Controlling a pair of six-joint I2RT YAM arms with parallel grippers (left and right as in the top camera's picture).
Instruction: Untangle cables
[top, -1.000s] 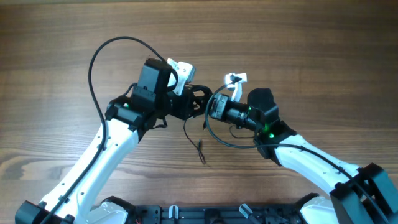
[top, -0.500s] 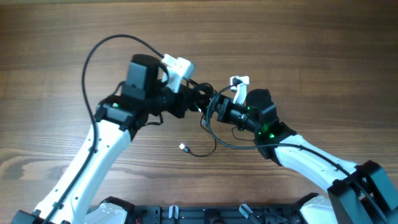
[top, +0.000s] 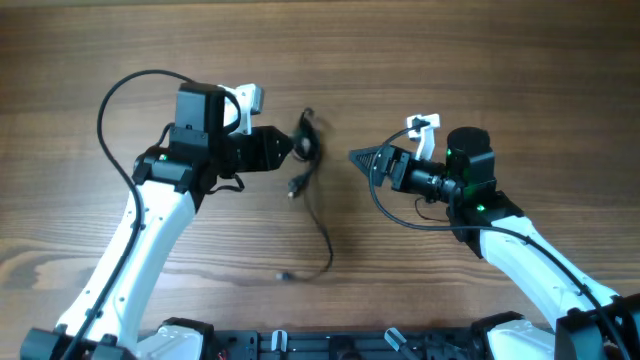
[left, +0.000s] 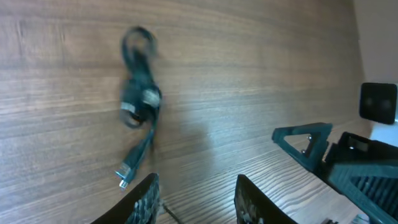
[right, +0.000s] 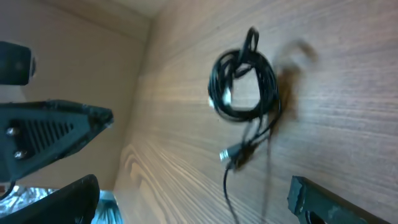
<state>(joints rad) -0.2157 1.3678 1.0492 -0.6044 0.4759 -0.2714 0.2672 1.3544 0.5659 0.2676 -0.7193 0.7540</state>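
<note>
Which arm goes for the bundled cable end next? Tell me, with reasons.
Left, probably. In the overhead view the left gripper sits open right beside the cable knot, but well above it. The right gripper is also open and points that way, but stands clearly farther from it.

No word, label, brand mark or number can be read in any view. The cables (top: 308, 148), the left arm (top: 150, 225), the right arm (top: 530, 265) and the wooden table (top: 520, 60) carry no legible marking, and both wrist views are too blurred to make out fine print.
</note>
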